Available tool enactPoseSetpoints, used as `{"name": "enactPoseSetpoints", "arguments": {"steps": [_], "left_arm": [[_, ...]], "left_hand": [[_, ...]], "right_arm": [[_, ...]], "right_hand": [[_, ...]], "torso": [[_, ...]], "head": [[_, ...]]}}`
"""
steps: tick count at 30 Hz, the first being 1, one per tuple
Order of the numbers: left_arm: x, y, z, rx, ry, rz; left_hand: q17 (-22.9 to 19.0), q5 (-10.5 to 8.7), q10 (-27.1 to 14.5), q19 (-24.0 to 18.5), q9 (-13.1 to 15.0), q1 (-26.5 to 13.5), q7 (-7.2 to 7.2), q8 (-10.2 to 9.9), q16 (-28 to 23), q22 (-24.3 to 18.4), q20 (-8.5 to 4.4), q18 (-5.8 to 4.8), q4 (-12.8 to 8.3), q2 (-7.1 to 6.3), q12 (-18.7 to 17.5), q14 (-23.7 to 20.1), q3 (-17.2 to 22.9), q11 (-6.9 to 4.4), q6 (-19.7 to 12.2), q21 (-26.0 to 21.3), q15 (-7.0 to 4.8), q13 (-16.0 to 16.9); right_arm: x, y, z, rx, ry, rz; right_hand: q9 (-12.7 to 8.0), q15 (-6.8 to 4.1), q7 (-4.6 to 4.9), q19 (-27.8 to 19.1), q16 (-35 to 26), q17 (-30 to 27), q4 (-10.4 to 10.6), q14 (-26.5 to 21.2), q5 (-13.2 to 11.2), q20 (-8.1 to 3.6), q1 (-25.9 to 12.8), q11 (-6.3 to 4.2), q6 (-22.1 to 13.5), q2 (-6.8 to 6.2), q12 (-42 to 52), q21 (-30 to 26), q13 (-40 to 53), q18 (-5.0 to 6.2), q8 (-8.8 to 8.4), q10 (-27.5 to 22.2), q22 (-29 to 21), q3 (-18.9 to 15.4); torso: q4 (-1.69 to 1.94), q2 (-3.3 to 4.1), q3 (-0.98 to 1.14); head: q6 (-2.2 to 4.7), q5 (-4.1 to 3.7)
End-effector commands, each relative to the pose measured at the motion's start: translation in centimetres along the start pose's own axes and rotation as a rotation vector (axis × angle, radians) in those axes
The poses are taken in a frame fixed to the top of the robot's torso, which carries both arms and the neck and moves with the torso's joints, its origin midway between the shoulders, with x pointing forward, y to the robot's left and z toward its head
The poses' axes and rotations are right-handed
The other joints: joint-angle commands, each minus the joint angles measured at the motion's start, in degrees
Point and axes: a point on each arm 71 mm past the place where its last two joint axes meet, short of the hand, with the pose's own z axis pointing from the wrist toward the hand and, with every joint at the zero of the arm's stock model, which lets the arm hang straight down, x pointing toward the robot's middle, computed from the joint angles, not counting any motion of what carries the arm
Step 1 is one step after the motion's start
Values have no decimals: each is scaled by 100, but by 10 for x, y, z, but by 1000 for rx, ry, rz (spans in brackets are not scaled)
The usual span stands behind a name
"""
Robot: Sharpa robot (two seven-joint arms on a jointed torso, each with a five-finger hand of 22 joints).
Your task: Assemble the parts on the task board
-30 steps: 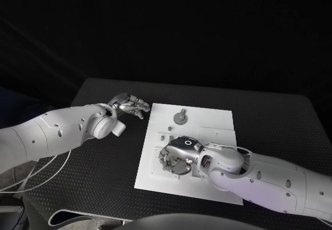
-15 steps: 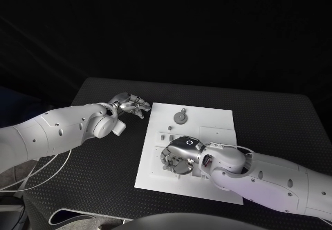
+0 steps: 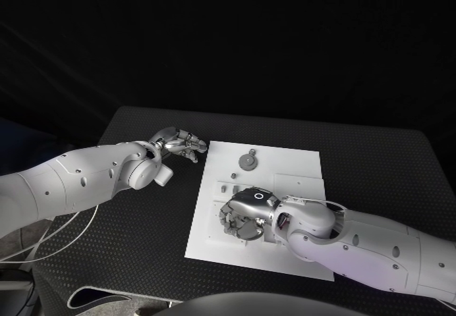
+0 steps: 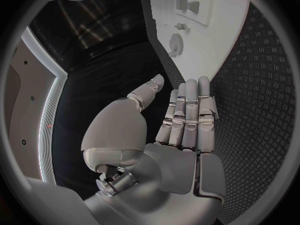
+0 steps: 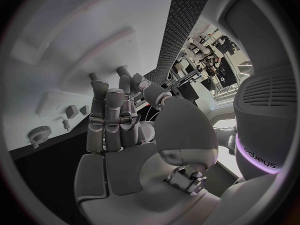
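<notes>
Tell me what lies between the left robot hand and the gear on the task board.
In the head view, only bare black table and white task board lie between the left robot hand and the gear.

The room is dark, but the white task board (image 3: 285, 197) looks bright. The black table (image 3: 380, 171) stays dim. Both wrist views are round, and straight edges bend in them.

left hand (image 3: 180, 144) (image 3: 242, 216) empty and part open, right hand most likely gripping a part
</notes>
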Motion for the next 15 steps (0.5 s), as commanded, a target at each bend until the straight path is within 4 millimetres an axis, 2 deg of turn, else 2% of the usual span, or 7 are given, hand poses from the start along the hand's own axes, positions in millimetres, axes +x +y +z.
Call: {"name": "enactPoseSetpoints", "arguments": {"steps": [1, 15], "left_arm": [[2, -1, 0, 8, 14, -8], [1, -1, 0, 8, 13, -8]], "left_hand": [[7, 12, -10, -11, -7, -49, 5, 27, -31, -5, -21, 70, 11, 4, -20, -2, -25, 27, -46, -13, 18, 6], [10, 12, -10, -10, -7, -51, 4, 29, -33, -8, -21, 70, 12, 5, -19, -2, -26, 27, -45, -13, 18, 7]], "right_arm": [[4, 2, 0, -8, 17, -6], [5, 4, 1, -10, 18, -3]], "right_hand": [[107, -26, -40, 5, 27, -6, 27, 3, 35, -24, 3, 2, 71, 47, -26, 40, 10, 43, 23, 34, 139, 22], [111, -27, -41, 2, 32, -8, 26, 2, 35, -26, 7, 1, 69, 53, -28, 47, 16, 43, 22, 33, 138, 24]], "torso": [[3, 3, -3], [-5, 0, -2]], "head": [[-6, 1], [-2, 3]]}}
